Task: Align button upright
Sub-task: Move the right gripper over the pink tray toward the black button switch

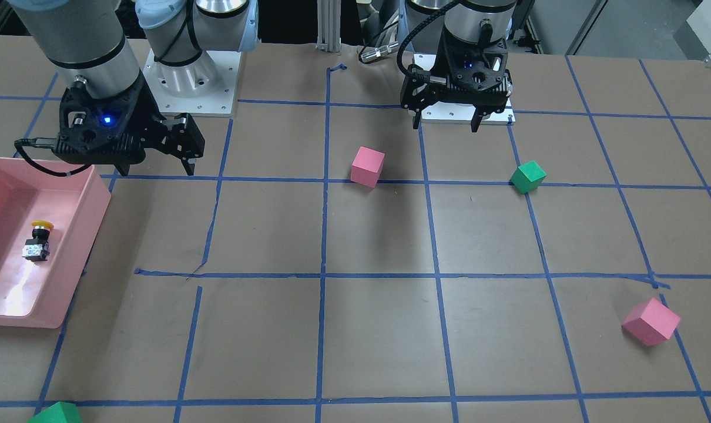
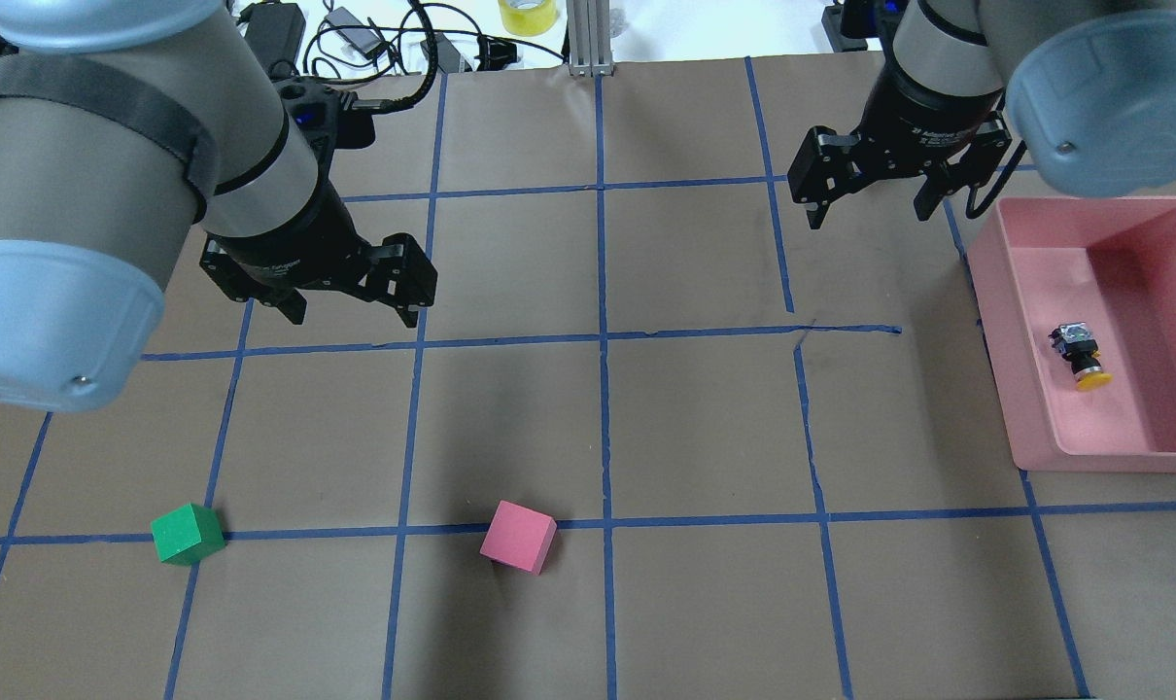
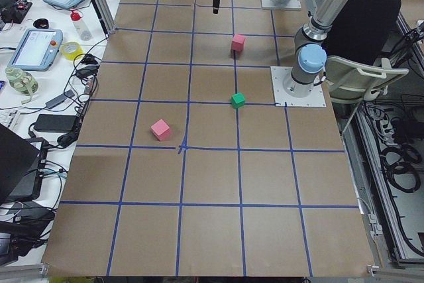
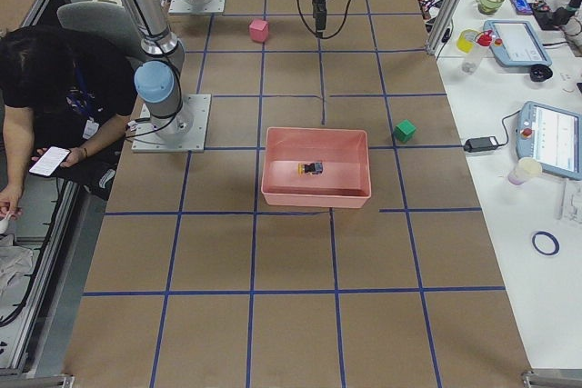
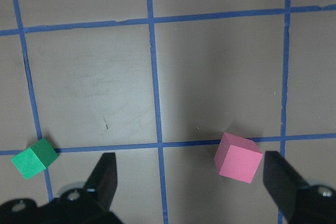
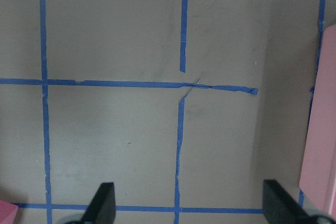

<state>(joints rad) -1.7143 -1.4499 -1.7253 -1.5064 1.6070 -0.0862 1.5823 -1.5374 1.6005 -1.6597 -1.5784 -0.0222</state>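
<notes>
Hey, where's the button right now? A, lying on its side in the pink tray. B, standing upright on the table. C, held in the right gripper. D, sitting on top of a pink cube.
A: the button lies on its side on the floor of the pink tray, its yellow cap pointing sideways rather than up.

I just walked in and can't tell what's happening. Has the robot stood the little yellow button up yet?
Nothing looks done: the button lies on its side in the pink tray. Nothing is in hand either: the right gripper and the left gripper both hang open and empty above the table, the right one nearer the tray. Left to do: reach in, grasp the button and stand it upright.
</notes>
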